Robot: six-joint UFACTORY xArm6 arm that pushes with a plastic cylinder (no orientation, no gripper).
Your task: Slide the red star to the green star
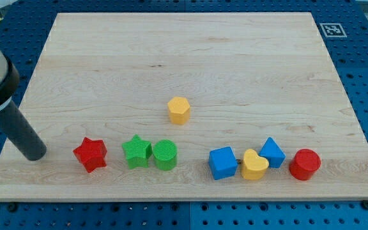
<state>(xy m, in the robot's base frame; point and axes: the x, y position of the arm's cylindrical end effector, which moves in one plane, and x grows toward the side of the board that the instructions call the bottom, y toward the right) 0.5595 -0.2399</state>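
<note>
My tip (36, 154), grasping nothing, sits left of the red star (91, 154), apart. Next: push it right to touch the green star (137, 151).

The arm leans in from the view's upper left, its dark rod slanting down, my tip (36, 155) resting low at the left.

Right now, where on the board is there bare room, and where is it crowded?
Bare: everything above the yellow hexagon, and the strip between my tip and the red star. Crowded: the bottom row, from green star and green cylinder to red cylinder.
</note>
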